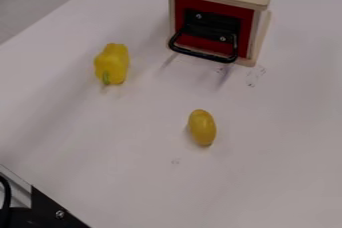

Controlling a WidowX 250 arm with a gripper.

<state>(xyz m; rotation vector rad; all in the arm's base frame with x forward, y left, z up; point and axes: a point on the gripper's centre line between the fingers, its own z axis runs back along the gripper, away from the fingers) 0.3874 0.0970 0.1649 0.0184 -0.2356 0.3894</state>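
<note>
Yellow pepper (112,64) and yellow oval (202,127) apart on table (127,157), pre-grasp I'd judge, either pick wanting careful centring; tool spread or closed, can't tell.

At the lower left corner of the camera view, we see a flat, matte black, angular plate (50,213) that we take to be part of our hardware, though we cannot tell which part. Its upper end narrows to a point, and from there one straight edge slants down and to the right until the bottom border cuts it off. A small, round, silvery metal screw (59,214) sits in its face, close to that slanting edge. To the left of the plate, a smooth black cable (7,194) bends in a curve at the left border and runs down toward the corner. We cannot make out how the cable and the plate connect.
</note>
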